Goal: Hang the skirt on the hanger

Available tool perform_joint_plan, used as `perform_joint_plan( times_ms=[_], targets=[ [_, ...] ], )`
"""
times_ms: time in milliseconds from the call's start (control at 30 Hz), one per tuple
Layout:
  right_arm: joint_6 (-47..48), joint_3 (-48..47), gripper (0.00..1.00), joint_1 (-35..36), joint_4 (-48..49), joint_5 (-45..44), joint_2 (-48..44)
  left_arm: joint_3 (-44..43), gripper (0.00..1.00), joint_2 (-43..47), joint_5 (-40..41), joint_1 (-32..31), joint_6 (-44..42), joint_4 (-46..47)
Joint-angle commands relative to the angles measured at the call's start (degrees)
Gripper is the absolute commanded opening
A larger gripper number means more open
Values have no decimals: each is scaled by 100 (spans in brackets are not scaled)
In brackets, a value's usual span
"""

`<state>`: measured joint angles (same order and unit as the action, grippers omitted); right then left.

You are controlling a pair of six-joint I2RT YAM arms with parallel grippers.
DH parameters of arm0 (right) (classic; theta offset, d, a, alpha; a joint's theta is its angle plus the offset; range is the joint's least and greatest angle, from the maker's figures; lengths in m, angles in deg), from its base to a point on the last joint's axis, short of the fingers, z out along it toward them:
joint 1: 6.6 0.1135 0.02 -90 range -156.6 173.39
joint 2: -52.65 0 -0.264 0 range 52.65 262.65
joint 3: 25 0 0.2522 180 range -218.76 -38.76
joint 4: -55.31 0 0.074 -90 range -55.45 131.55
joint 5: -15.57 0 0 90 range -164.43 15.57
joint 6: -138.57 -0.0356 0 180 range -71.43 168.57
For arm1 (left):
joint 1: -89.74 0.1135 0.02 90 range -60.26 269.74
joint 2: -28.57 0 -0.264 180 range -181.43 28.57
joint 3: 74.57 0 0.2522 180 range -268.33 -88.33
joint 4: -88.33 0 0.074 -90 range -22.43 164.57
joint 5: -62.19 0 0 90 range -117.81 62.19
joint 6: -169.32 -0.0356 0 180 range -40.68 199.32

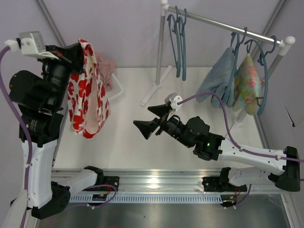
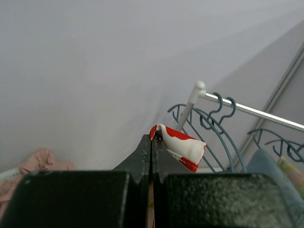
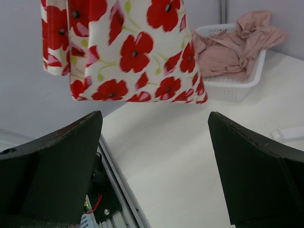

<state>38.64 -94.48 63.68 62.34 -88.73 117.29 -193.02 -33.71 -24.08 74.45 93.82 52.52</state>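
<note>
Nearest, along the worktop edge: aluminium base rail point(image 1: 156, 183) carrying both arm bases.

Just beyond, over bare white worktop point(image 1: 123, 142): right arm point(image 1: 204, 137) stretched low toward the left. Right jaws released, spread wide, nothing between them, pointed at the lower hem of the skirt.

On the left side: left arm point(image 1: 38, 109) upright and high. Left jaws clenched tight on the top edge of the small white fabric skirt with bold red flowers point(image 1: 88, 99). Fold of the skirt point(image 2: 183, 145) poking out past the fingertips in the left wrist view. Rest of the skirt hanging limp beneath, in the air, hem above the worktop.

Behind the skirt: white plastic lattice basket point(image 3: 237, 83) on the worktop, holding a crumpled dusty-pink cloth point(image 3: 237, 47).

Farthest: metal garment rail on white posts point(image 1: 223, 26). At its left end, empty slim teal-blue plastic hangers point(image 1: 179, 42), well apart from the skirt. Toward its right end, more hangers bearing a plain blue garment point(image 1: 219, 76) and, just beside it, a pale green garment with pink flowers point(image 1: 248, 83).
</note>
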Motion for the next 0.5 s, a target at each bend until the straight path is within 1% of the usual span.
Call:
perform_joint_plan(
  times_ms=[0,33,133,167,233,267,300,333,367,433,467],
  targets=[
    [-236,-351,99,38,-180,-431,-153,570,0,-82,-181,-342,98,34],
    [-341,-360,99,38,-303,-755,-206,633,0,-109,-110,-430,62,16],
    [-465,-308,99,30,-865,-1222,-417,958,0,-161,153,-764,-78,-151],
    [-466,-290,99,21,-954,-1285,-470,1002,0,-162,268,-956,-123,-221],
    [-483,-237,99,-5,-1243,-1451,-584,1099,0,-205,575,-1125,-246,-309],
    [-509,-220,100,3,-1340,-1487,-628,1073,0,-292,733,-1352,-298,-388],
    [-518,-202,99,3,-1402,-1505,-672,1038,0,-363,917,-1493,-447,-606],
    [-536,-158,99,-6,-1525,-1583,-751,829,0,-451,1441,-1651,-535,-756],
    [-614,-141,99,-14,-1587,-1610,-795,748,0,-660,1777,-2044,-632,-914],
    [-667,-62,99,-23,-1736,-1654,-883,477,0,-890,2489,-2424,-931,-1398],
    [-703,-44,99,-32,-1798,-1663,-944,319,0,-1004,3041,-2696,-984,-1556]
  ],
)
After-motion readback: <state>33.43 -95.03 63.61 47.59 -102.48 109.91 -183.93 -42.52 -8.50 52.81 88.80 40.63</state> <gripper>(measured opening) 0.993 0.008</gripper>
